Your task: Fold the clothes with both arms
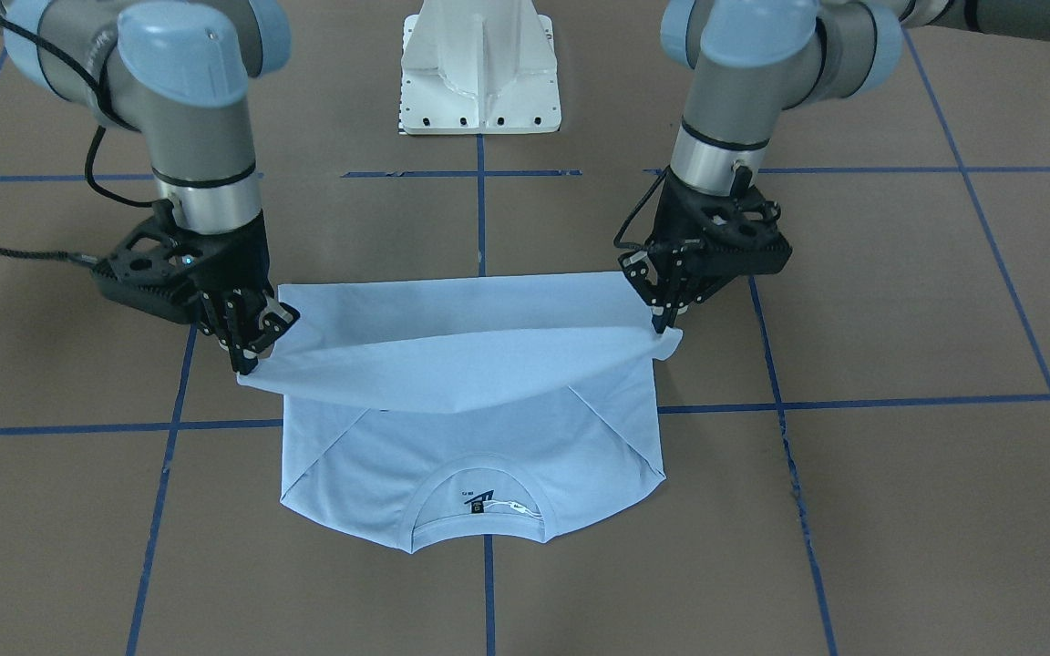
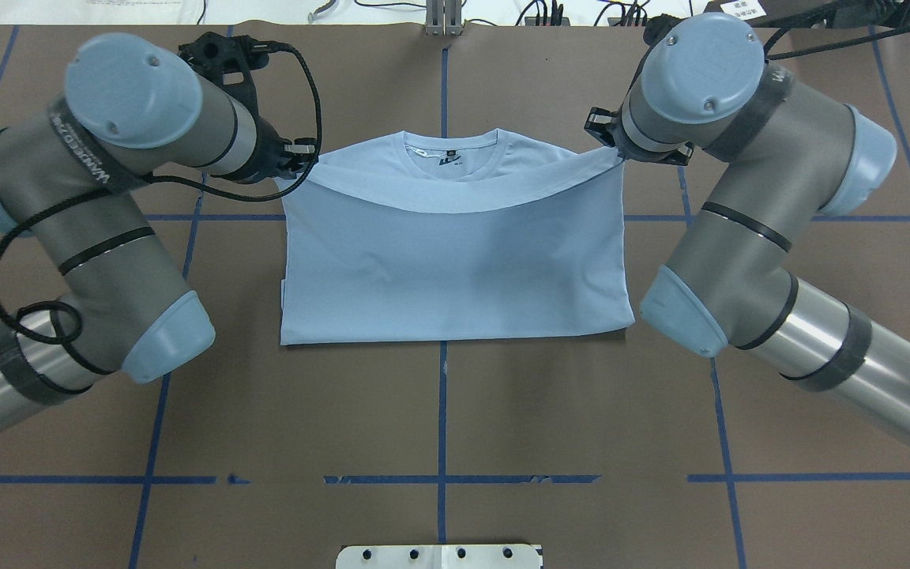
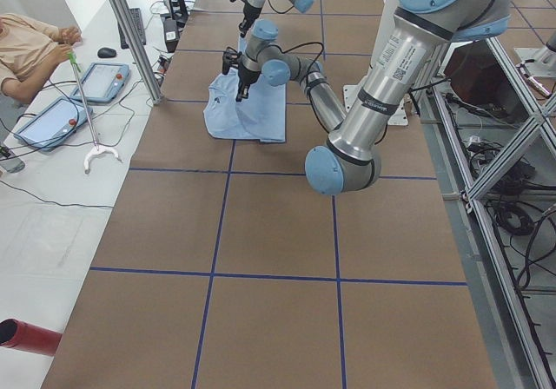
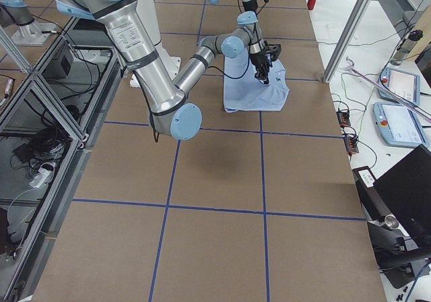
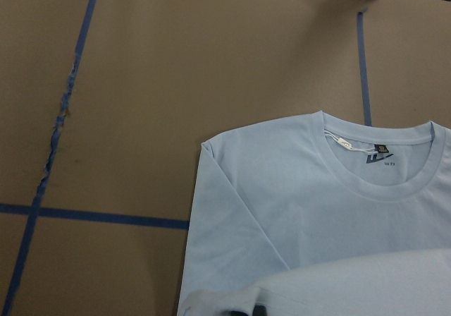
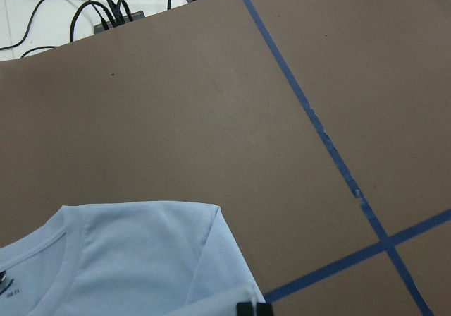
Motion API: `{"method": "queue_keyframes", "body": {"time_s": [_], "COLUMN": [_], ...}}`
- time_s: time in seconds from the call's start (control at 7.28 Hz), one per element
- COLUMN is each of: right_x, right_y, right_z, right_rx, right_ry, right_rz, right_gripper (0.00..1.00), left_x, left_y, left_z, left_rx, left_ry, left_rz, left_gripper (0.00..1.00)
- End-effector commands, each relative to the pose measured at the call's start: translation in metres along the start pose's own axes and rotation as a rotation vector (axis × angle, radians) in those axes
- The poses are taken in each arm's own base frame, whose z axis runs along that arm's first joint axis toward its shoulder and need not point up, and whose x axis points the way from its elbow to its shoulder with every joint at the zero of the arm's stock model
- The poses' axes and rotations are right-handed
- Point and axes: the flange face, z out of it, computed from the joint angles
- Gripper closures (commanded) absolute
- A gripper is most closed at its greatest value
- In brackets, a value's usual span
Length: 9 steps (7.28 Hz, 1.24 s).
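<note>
From your side of the table (image 1: 899, 528), the nearest part of the light blue T-shirt (image 1: 470, 451) is its round ribbed collar (image 5: 384, 189). It lies flat and points towards you. Inside the neck you can see a small dark neck label (image 1: 476, 507), a dark printed mark and a thin white tag (image 1: 518, 507). The shirt sits at the middle of the table, where two of the blue tape lines (image 1: 853, 402) cross. Both sleeves are turned in over the body, leaving diagonal edges that run from the shoulders towards the centre.

Further back, the lower half is doubled over the upper half, and the hem (image 1: 452, 378) hangs well above the chest. It is stretched between its two corners and sags in the middle, so its edge makes a shallow curve short of the collar. The cloth looks smooth, with few wrinkles.

On your right, the left gripper (image 1: 666, 321) is pinched closed on one hem corner. On your left, the right gripper (image 1: 247, 353) is clamped the same way on the other. Both point down, well above the table. The crease of the fold lies flat on the robot's side, and beyond it stands the white pedestal (image 1: 481, 68).
</note>
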Motion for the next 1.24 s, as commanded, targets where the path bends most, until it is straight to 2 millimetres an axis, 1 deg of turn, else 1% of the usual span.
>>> {"method": "queue_keyframes", "body": {"time_s": [0.0, 0.14, 0.27, 0.41, 0.69, 0.82, 0.96, 1.1], "right_x": [-0.023, -0.024, -0.02, -0.019, -0.017, -0.017, -0.015, -0.018], "right_y": [-0.014, -0.017, -0.016, -0.014, -0.005, -0.004, -0.003, -0.004], "right_z": [0.073, 0.098, 0.114, 0.12, 0.127, 0.128, 0.13, 0.127], "right_rx": [0.009, 0.008, 0.006, 0.002, 0.001, 0.003, 0.002, 0.005], "right_ry": [0.024, 0.03, 0.039, 0.048, 0.059, 0.06, 0.063, 0.057], "right_rz": [0.002, 0.003, 0.003, 0.001, -0.009, -0.01, -0.009, 0.0], "right_gripper": [1.0, 1.0, 1.0, 1.0, 1.0, 1.0, 0.68, 0.01], "left_x": [-0.001, -0.004, -0.012, -0.017, -0.015, -0.015, -0.017, -0.022], "left_y": [-0.025, -0.029, -0.03, -0.032, -0.03, -0.03, -0.029, -0.026], "left_z": [0.067, 0.094, 0.119, 0.137, 0.141, 0.14, 0.14, 0.142], "left_rx": [0.037, 0.035, 0.033, 0.043, 0.041, 0.041, 0.041, 0.037], "left_ry": [-0.032, -0.037, -0.042, -0.058, -0.061, -0.059, -0.061, -0.064], "left_rz": [-0.008, -0.009, -0.007, -0.008, -0.005, -0.005, -0.005, -0.004], "left_gripper": [1.0, 1.0, 1.0, 1.0, 1.0, 1.0, 0.76, 0.14]}}
